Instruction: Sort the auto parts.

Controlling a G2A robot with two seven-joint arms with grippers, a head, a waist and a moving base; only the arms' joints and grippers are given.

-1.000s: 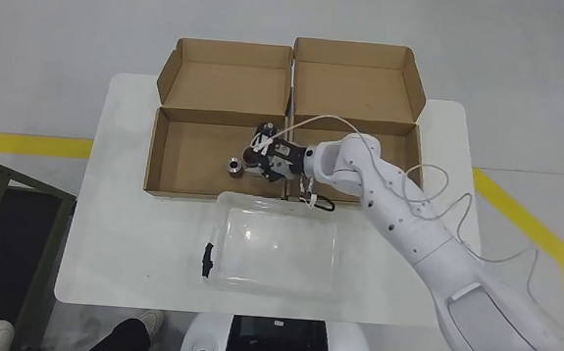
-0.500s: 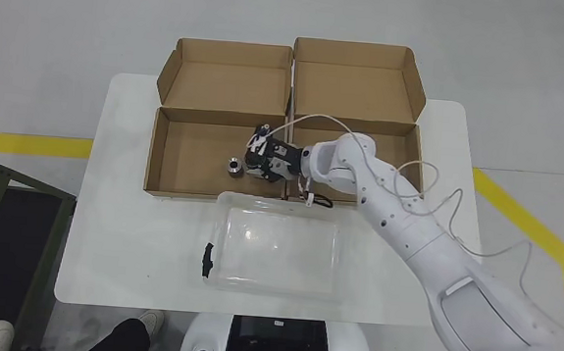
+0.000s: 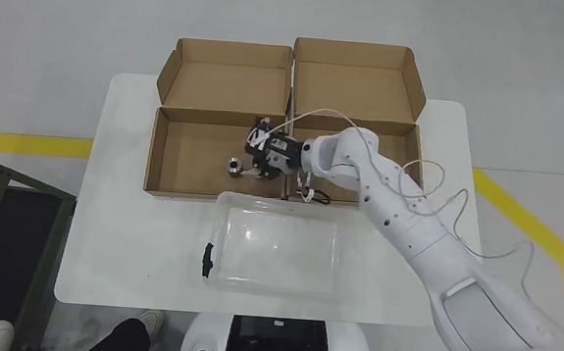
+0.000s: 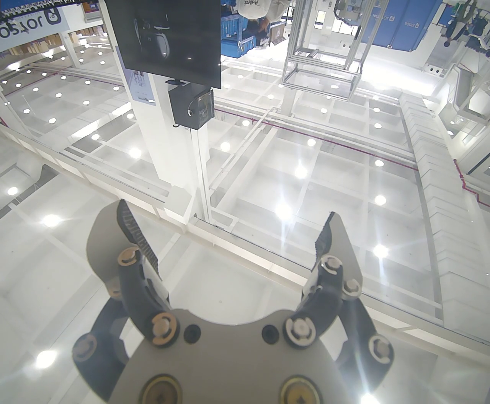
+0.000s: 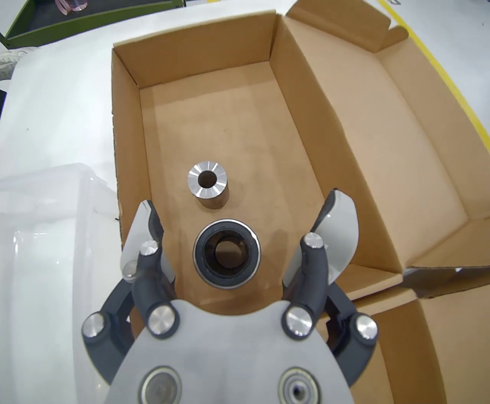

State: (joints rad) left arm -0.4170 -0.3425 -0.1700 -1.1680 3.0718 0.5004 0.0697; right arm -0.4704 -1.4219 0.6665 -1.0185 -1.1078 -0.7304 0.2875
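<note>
Clear plastic bin (image 3: 275, 254) sits on the desk (image 3: 111, 232), nearest the robot. Just beyond it, right end effector (image 5: 242, 202) hangs over the left cardboard box (image 5: 245, 126), fingers apart. Black-rimmed bearing ring (image 5: 226, 253) lies on the box floor below the gap. Steel bushing (image 5: 208, 184) stands upright just past it. Left end effector (image 4: 226, 208) is spread, aimed at the ceiling.
</note>
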